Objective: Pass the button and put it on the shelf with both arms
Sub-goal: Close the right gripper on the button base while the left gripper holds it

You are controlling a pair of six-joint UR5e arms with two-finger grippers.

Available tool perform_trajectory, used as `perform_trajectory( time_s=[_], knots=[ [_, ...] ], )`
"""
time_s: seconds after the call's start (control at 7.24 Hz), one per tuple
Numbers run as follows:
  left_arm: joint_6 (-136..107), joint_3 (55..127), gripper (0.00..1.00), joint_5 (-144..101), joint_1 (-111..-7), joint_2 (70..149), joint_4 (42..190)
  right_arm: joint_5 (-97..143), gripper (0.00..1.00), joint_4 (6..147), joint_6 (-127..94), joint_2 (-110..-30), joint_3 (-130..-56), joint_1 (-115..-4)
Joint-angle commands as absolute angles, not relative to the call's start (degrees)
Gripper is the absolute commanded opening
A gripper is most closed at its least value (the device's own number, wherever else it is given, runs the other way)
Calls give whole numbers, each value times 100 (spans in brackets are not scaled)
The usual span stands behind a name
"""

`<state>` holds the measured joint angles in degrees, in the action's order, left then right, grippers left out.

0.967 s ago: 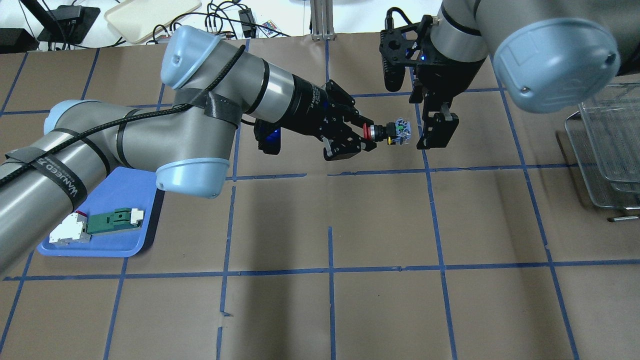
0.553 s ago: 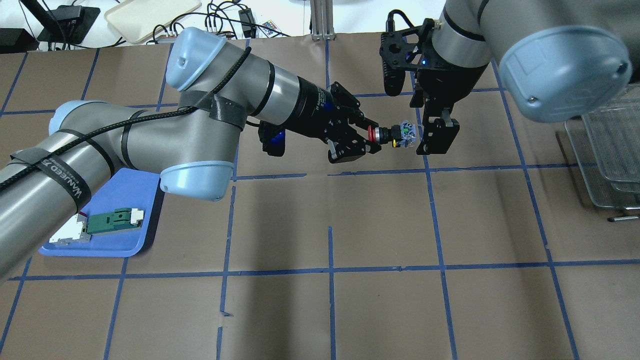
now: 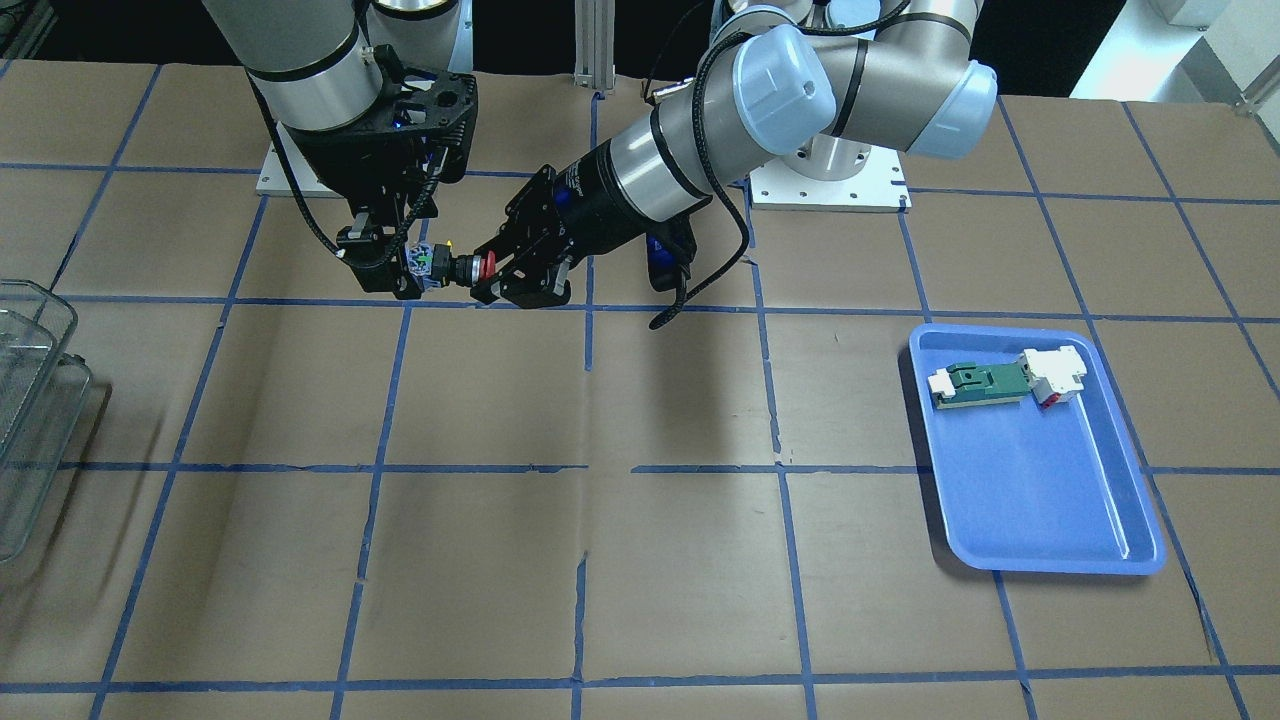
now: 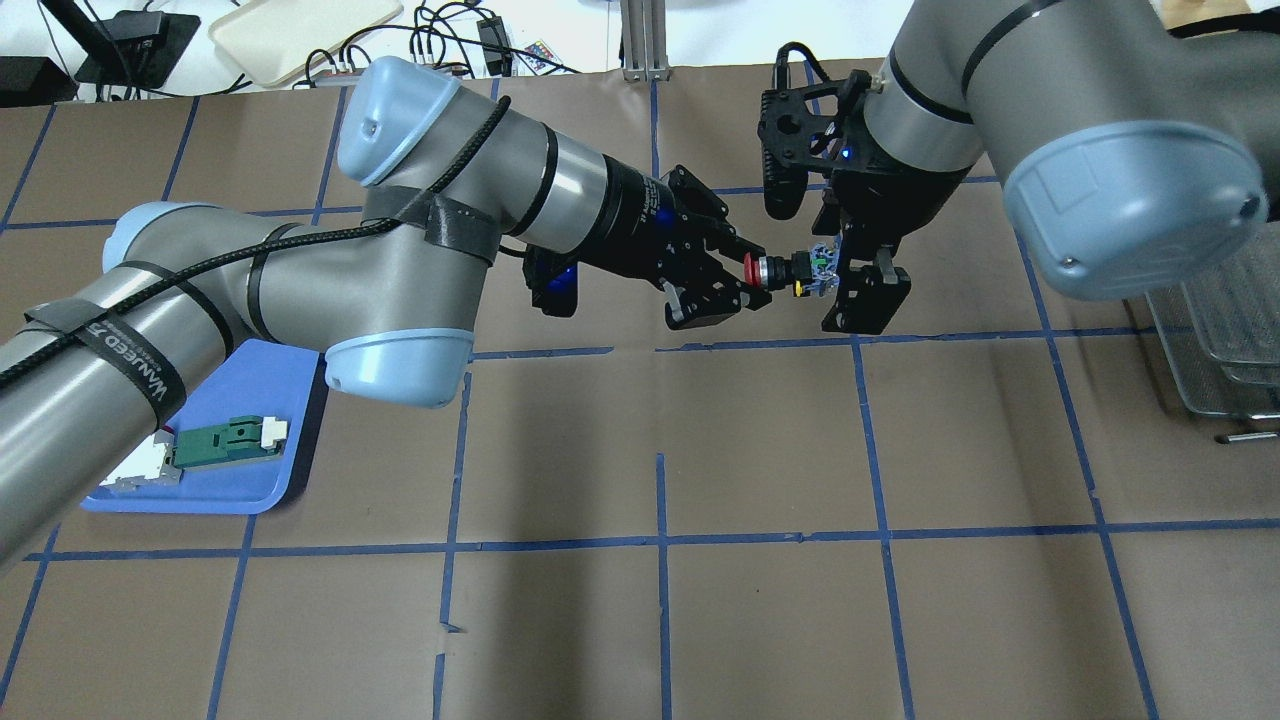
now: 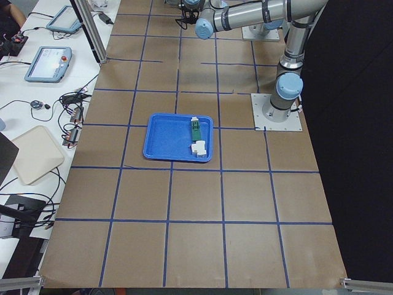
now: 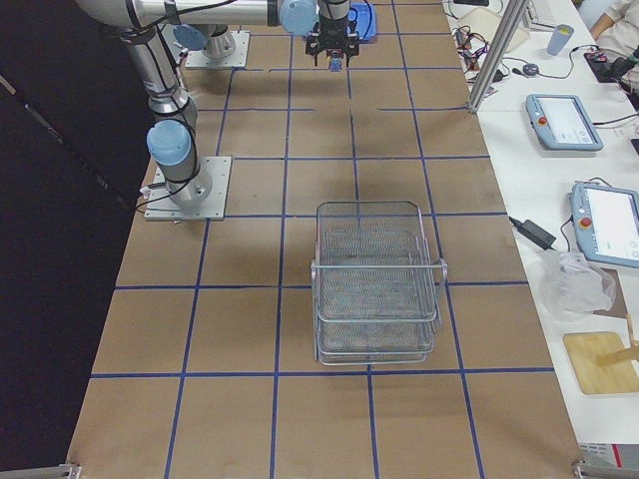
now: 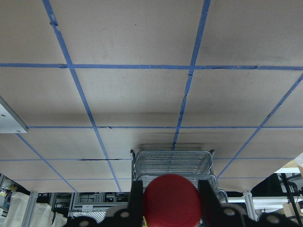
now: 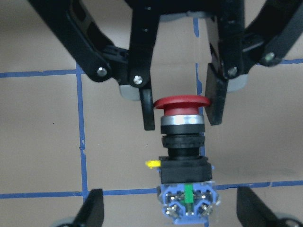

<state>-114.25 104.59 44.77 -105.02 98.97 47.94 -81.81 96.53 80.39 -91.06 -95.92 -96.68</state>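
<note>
The button (image 4: pixel 790 268) hangs in the air, red cap toward my left arm and blue-white block toward my right. My left gripper (image 4: pixel 748 278) is shut on the red cap (image 8: pixel 182 102), one finger (image 8: pixel 149 111) on each side. My right gripper (image 4: pixel 843 275) is open, its fingers standing on either side of the block (image 8: pixel 187 201) without touching it. In the front view the button (image 3: pixel 450 266) sits between the left gripper (image 3: pixel 490 270) and the right gripper (image 3: pixel 405 265). The wire shelf (image 4: pixel 1215 300) stands at the table's right end and shows whole in the right view (image 6: pixel 374 279).
A blue tray (image 3: pixel 1040 500) on the robot's left holds a green-and-white part (image 3: pixel 975 385) and a white block (image 3: pixel 1055 372). The left wrist view shows brown paper with blue tape lines and the shelf (image 7: pixel 173 163) far ahead.
My left gripper has carried the button a little to the right. My right gripper has moved toward it, so the block now lies between its open fingers.
</note>
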Motion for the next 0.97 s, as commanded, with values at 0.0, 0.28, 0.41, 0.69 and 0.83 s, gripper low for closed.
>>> perform_trajectory(
  time_s=[0.0,0.28,0.41,0.69,0.83],
  knots=[
    [-11426,10459,0,4474,-10503,9835,4790,-8165,97,9694,7954,-9097,-9598,-9668],
    [-11417,10459,0,4474,-10503,9835,4773,-8174,37,9703,7954,-9070,-9580,-9668],
    [-11417,10468,0,4474,-10503,9870,4746,-8174,4,9686,8015,-9096,-9528,-9668],
    [-11434,10468,0,4474,-10503,9835,4737,-8183,0,9694,8077,-9097,-9527,-9668],
    [-11435,10468,0,4474,-10503,9835,4737,-8183,0,9694,8086,-9097,-9527,-9668]
  ],
)
